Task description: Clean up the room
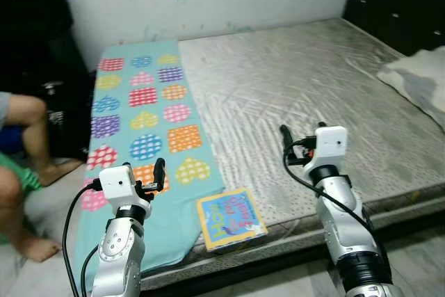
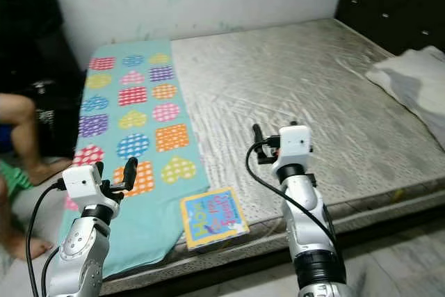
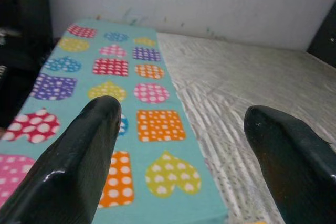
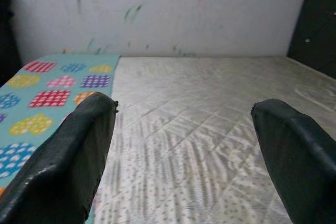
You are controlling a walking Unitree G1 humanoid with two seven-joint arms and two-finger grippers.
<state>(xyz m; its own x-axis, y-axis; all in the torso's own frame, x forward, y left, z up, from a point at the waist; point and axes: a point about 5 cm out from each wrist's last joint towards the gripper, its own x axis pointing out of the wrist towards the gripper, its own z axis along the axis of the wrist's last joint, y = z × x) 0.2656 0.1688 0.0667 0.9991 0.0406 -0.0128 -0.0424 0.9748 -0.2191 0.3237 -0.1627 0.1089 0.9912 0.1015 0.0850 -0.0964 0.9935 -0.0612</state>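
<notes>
You see a teal blanket (image 1: 139,144) patterned with polka-dot and checked hearts, a grey quilted mattress (image 1: 299,102), and a yellow-edged, blue-covered book (image 1: 231,218).

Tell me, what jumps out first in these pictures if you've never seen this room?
The teal blanket with bright dotted hearts and squares, spread along the robot's left side of a bare grey mattress. A colourful children's book lies at the mattress's near edge beside it. The left gripper and right gripper are raised over that near edge, fingers open, holding nothing.
</notes>
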